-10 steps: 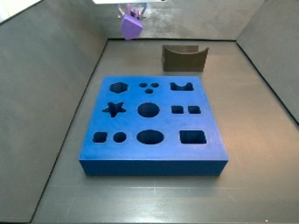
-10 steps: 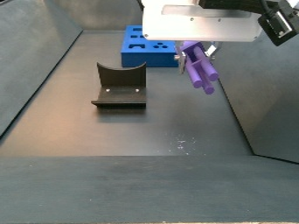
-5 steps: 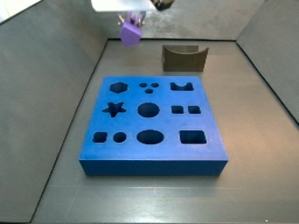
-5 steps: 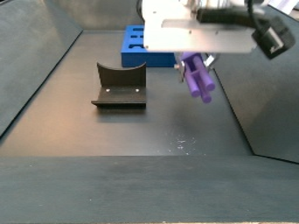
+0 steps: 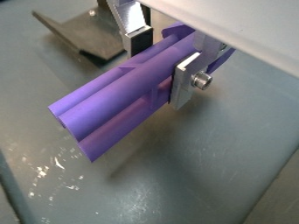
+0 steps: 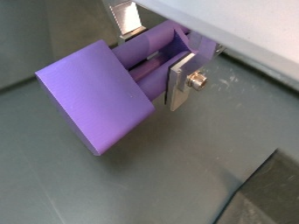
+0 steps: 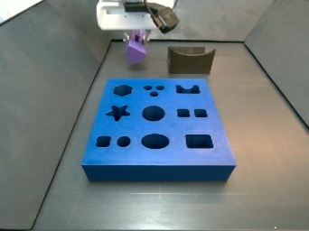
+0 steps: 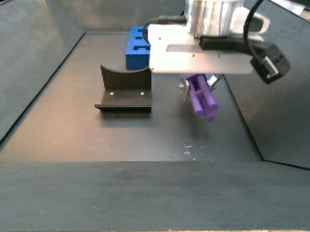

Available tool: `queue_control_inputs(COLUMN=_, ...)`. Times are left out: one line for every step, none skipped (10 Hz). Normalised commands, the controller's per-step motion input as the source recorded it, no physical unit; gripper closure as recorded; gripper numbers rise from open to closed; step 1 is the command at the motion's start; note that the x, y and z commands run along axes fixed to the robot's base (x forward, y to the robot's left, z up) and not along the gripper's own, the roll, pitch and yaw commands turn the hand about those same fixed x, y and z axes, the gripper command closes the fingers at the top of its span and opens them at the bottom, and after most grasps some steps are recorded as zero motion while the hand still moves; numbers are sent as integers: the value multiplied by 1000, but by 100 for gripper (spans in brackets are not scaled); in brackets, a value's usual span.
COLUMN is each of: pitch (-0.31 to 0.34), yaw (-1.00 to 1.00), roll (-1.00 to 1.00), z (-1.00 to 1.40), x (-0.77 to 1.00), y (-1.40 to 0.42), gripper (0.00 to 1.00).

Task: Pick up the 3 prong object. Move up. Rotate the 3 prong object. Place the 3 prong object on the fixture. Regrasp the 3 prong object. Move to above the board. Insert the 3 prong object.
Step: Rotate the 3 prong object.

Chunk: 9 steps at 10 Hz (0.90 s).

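Aloft, the gripper [image 8: 200, 83] grips the 3 prong object [image 5: 122, 101] (unlabelled).

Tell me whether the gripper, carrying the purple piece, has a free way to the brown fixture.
Probably yes. The gripper holds the purple piece above the floor, beside the fixture. Nothing stands on the bare floor between them, and the fixture's notch looks empty; the blue board lies off to the side.

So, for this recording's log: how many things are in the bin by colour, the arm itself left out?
Purple: 1, the 3 prong object, held off the floor in the gripper.
Blue: 1, the board with its shaped cutouts.
Dark olive-brown: 1, the fixture, empty.
Total: 3.
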Motion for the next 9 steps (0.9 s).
queue_control_inputs(pitch=-46, yaw=3, roll=-140, z=-531, x=43, y=17, gripper=100)
queue_control_inputs(pitch=-52, yaw=2, roll=-152, z=-428, x=44, y=18, gripper=100)
queue_control_inputs(pitch=-52, yaw=0, roll=-161, z=-363, x=43, y=20, gripper=100)
queue_control_inputs(pitch=-59, yaw=-2, roll=-174, z=-238, x=41, y=22, gripper=100)
queue_control_inputs(pitch=0, yaw=0, roll=0, z=0, x=0, y=0, gripper=0)
queue_control_inputs(pitch=0, yaw=0, roll=0, z=1000, x=0, y=0, gripper=0)
queue_control_inputs(pitch=11, yaw=-1, roll=0, z=1000, x=-7, y=0, gripper=0)
queue_control_inputs(pitch=30, yaw=-7, roll=8, z=1000, x=-16, y=2, gripper=0)
queue_control_inputs(pitch=51, yaw=-16, roll=19, z=1000, x=-15, y=5, gripper=0)
